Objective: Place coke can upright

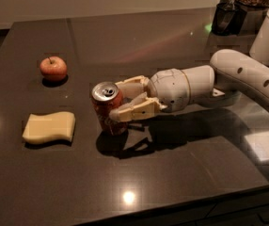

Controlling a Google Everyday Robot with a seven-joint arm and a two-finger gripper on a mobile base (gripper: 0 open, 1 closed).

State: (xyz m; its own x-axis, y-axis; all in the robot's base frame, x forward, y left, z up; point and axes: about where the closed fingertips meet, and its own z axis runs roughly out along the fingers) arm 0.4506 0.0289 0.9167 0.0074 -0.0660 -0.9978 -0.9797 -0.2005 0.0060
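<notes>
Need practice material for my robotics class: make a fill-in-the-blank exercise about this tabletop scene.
1. The end effector grips the coke can, whose silver top faces ____.
2. In the camera view, the yellow sponge lies to the can's ____.
3. The round red fruit beyond the sponge is an ____.
Missing words: up; left; apple.

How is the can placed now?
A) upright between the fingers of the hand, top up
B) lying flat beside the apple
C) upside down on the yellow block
A: the can stands with its silver top up, and the hand is closed around its sides, near the middle of the table.
</notes>
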